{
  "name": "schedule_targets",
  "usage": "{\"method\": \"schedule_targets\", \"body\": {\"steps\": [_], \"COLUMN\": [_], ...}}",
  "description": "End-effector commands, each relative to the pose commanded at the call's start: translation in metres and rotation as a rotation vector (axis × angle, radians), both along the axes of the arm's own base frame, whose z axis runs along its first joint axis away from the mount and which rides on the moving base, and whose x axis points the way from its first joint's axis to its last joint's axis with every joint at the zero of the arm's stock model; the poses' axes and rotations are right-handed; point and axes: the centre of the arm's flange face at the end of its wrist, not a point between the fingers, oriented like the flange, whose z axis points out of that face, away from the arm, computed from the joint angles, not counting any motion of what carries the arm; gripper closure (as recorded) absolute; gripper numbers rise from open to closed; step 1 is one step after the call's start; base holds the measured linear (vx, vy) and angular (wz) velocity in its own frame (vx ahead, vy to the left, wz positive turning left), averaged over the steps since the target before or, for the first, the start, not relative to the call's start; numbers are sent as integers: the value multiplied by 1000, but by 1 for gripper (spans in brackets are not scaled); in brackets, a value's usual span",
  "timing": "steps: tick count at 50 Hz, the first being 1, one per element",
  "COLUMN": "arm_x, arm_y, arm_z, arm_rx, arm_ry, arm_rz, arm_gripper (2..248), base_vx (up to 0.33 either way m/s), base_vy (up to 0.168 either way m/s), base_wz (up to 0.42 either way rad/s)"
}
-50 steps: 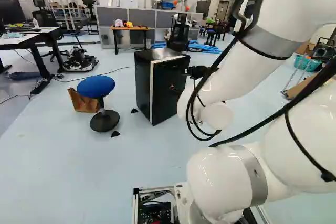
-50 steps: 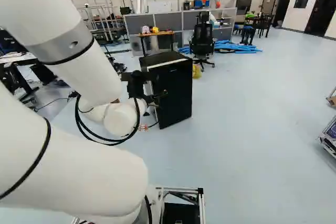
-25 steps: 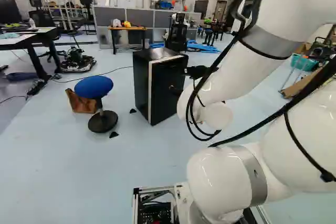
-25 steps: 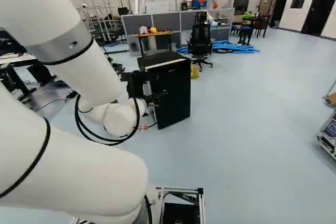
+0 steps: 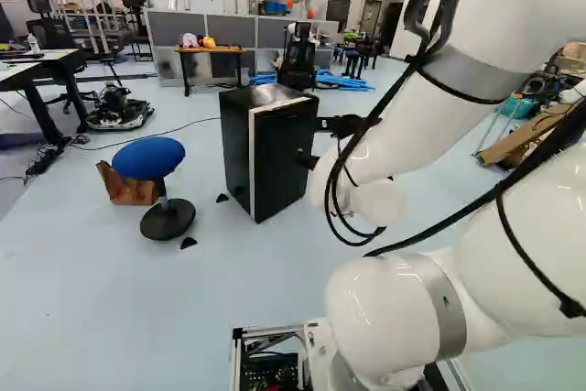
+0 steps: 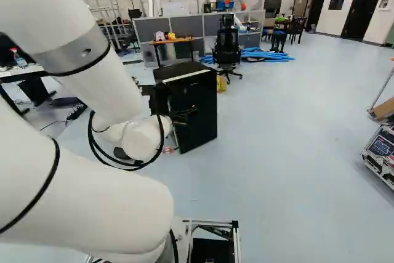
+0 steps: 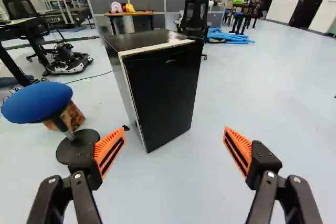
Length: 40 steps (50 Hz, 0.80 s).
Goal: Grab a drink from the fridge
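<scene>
My gripper shows partly in the left base view, dark against the front of the black fridge. In the wrist view the gripper stands wide open, its orange pads far apart with only floor between them. The fridge stands upright beyond the fingertips, nearer the side of the stool, and its door is closed. A pale strip runs along the top and side edges of the door. The gripper does not appear to touch the fridge. No drink is in sight.
A blue-topped stool and brown bag stand beside the fridge. Behind it are an office chair, a small table and grey partitions. A silver-edged case lies at the right base view's right edge.
The base has moved: the scene, fridge and stool included, has shifted left in both base views. Against the joint at their foot, the arm holds the same pose.
</scene>
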Motion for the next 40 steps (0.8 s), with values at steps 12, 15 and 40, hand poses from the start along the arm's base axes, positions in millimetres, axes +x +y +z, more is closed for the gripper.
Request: {"method": "schedule_targets", "body": {"steps": [12,15,40], "arm_x": [0,0,0], "arm_y": [0,0,0], "arm_z": [0,0,0], "arm_rx": [0,0,0], "arm_ry": [0,0,0], "arm_rz": [0,0,0], "arm_gripper": [3,3,3], "base_vx": [57,56,78], "base_vy": [-1,-1,-5], "base_wz": [-7,-7,-2]}}
